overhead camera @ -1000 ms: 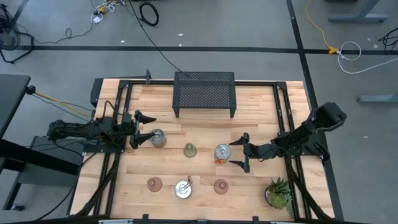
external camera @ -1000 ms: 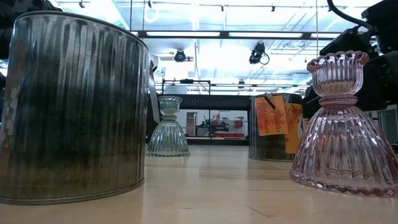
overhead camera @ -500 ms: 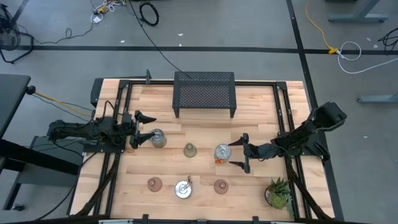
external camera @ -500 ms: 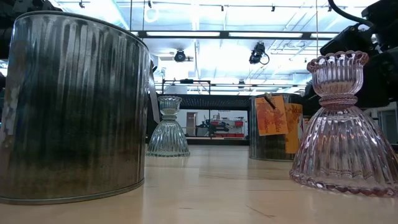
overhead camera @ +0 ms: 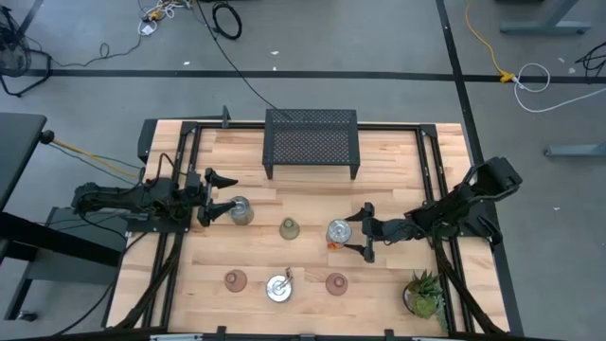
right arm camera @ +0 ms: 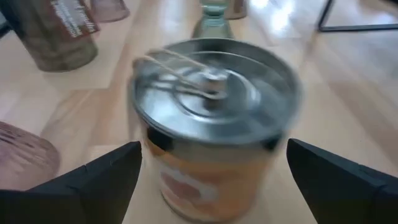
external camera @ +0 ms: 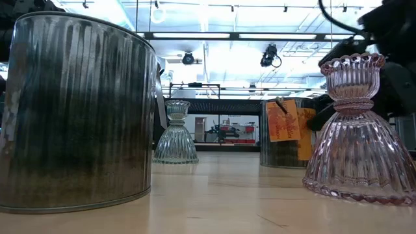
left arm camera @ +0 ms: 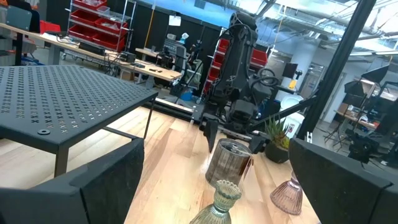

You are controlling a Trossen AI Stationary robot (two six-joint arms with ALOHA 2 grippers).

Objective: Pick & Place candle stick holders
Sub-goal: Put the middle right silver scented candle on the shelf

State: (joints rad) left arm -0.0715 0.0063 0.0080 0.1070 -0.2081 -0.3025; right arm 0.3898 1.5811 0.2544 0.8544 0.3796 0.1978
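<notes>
Right claw [overhead camera: 361, 232] spread wide, fingers just beside orange-labelled silver tin holder [overhead camera: 339, 231] at mid surface [overhead camera: 398, 161], not yet around it. Judgement: advance level until tin sits centred between fingers, then squeeze below lid rim. Left claw [overhead camera: 210, 194] spread, waits by second silver tin [overhead camera: 240, 209]. Versus a second ago: right claw moved closer to tin; left unchanged

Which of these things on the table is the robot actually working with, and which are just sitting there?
Part of the job: the silver tin with orange label, with the open right gripper just beside it; silver tin by the left gripper; third tin; green glass holder; two pink glass holders.

Just there: black mesh rack; potted plant.
</notes>
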